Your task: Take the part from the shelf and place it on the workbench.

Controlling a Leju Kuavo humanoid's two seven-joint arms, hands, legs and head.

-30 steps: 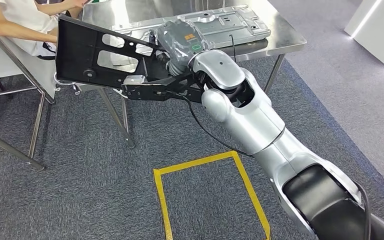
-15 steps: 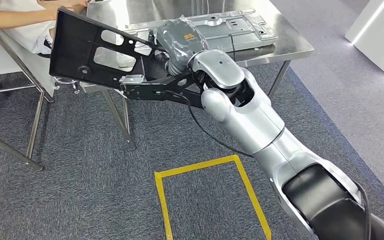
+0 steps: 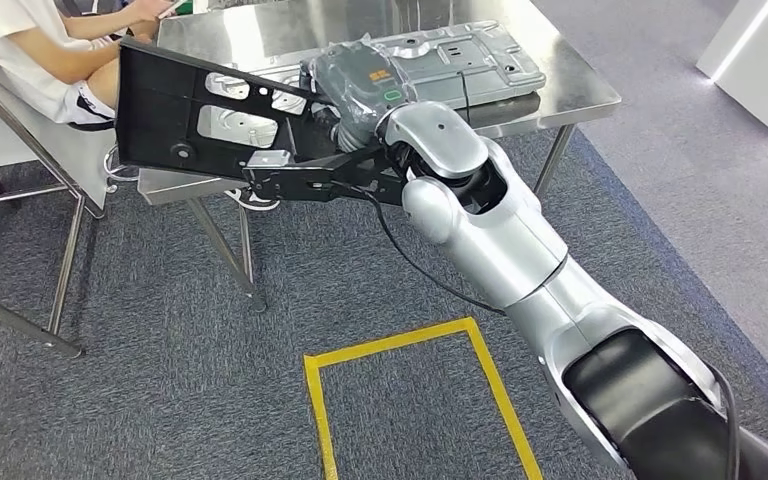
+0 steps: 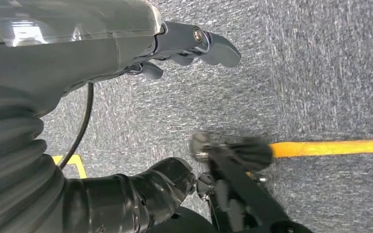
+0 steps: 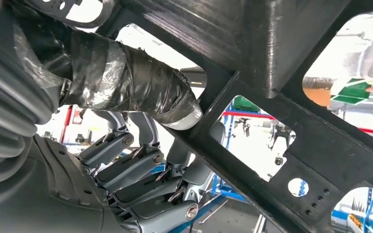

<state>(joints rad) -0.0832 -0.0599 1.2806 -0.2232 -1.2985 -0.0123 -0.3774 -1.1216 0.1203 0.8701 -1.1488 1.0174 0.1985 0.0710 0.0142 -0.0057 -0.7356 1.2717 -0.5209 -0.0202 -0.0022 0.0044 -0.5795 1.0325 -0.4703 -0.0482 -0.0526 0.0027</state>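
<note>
The part is a large black frame with cut-outs [image 3: 175, 115]. My right hand [image 3: 355, 85] grips it at its near end. It hangs tilted, its broad end over the near left corner of the steel workbench [image 3: 580, 90]. In the right wrist view my taped thumb and the fingers of my right hand [image 5: 141, 160] clamp a bar of the black part [image 5: 272, 58]. My left hand [image 4: 102, 63] hangs over the grey carpet with its fingers [image 4: 209, 43] apart and nothing in them.
A silver stamped metal plate [image 3: 460, 50] lies on the workbench behind my right hand. A person [image 3: 30, 50] sits at the far left beside a metal frame table [image 3: 70, 250]. A yellow tape square [image 3: 400, 350] marks the carpet in front of me.
The whole picture has shifted a little, so the camera moved. The black part's broad end still lies over the workbench corner. My right hand still holds it.
</note>
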